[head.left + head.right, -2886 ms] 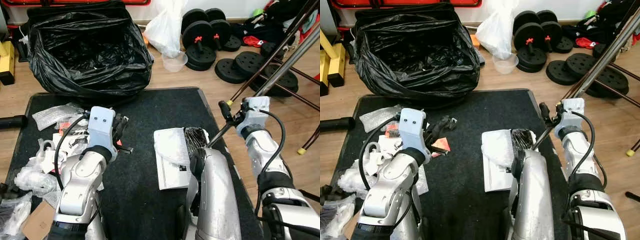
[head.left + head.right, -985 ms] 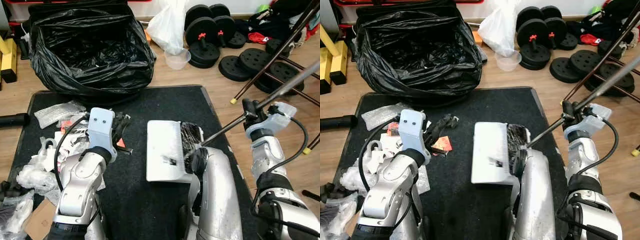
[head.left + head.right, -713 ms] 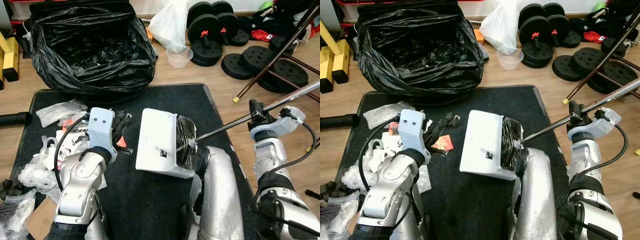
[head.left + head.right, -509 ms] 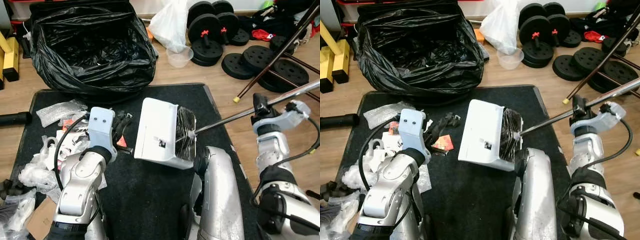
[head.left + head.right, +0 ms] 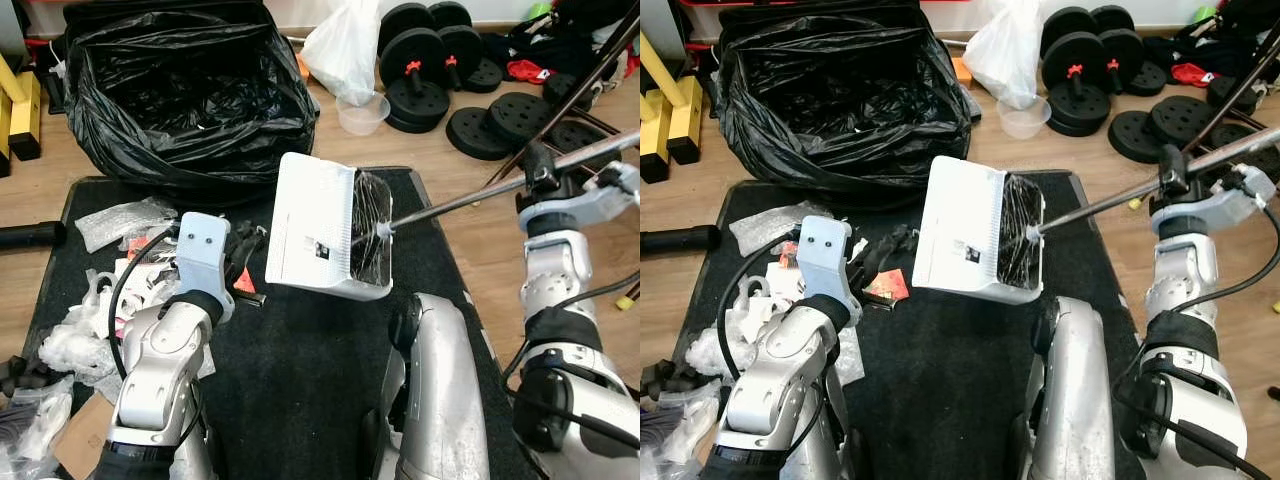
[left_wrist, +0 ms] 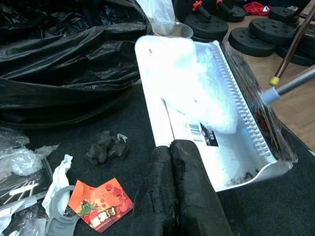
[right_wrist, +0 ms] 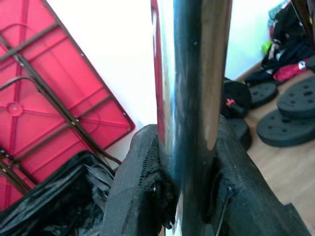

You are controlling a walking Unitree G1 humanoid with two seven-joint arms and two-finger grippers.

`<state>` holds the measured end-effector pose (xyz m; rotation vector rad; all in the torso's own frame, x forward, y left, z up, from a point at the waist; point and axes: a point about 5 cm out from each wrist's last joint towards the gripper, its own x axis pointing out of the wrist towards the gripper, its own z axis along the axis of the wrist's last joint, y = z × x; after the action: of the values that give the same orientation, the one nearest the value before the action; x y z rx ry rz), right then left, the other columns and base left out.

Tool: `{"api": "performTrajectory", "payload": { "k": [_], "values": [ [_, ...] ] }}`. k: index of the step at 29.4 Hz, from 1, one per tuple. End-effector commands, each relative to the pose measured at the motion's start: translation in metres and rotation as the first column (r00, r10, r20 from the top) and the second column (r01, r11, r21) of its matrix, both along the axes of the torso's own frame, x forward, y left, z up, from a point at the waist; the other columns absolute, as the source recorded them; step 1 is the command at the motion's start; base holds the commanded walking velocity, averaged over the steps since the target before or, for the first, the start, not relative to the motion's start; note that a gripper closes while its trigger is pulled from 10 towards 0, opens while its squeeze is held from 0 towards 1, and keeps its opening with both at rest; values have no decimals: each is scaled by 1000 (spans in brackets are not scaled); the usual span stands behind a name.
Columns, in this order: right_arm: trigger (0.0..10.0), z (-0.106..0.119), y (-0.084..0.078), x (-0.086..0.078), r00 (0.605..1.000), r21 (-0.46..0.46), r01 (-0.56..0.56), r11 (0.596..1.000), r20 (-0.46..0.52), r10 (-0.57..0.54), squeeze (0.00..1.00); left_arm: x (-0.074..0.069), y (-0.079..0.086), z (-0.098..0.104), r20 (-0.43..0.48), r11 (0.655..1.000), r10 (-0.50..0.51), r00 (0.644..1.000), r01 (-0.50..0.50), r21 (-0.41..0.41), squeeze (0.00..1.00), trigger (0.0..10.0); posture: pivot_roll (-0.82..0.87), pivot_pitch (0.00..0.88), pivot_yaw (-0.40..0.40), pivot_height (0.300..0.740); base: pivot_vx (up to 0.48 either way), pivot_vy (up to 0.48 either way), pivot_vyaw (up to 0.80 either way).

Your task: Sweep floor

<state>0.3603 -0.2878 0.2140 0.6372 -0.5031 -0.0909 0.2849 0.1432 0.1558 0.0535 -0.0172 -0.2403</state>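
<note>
1. Head views: white plastic long-handled dustpan raised above black floor mat, tilted toward open black rubbish bag. Right gripper on metal pole.
2. Left wrist view: left gripper pressed closed, empty.
3. Right wrist view: fingers clamped around pole.
4. Risk: contents spilling short of bag if tipped early.

Black weight plates and dumbbells lay on the wooden floor beside a clear plastic cup
</note>
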Motion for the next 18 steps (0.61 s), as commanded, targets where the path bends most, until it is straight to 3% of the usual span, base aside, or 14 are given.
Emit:
{"api": "performTrajectory", "payload": {
  "k": [1, 6, 18],
  "values": [
    [10000, 18, -11, -5, 995, 34, 28, 999, 90, -31, 0, 0, -3, -3, -2, 1000, -25, 1000, 25, 12, 0, 10000, -104, 167, -100, 340, 0, 0, 0],
    [10000, 24, -6, -4, 995, -2, 33, 999, 91, -32, 0, 5, 0, 2, 22, 999, -13, 1000, 12, 31, 0, 10000, -110, 162, -105, 360, 0, 0, 0],
    [10000, 29, 1, -4, 994, 12, 4, 1000, 111, -5, 0, 15, 11, 9, 46, 998, 39, 998, -41, 47, 0, 10000, -110, 151, -106, 400, 0, 0, 0]
  ]
}}
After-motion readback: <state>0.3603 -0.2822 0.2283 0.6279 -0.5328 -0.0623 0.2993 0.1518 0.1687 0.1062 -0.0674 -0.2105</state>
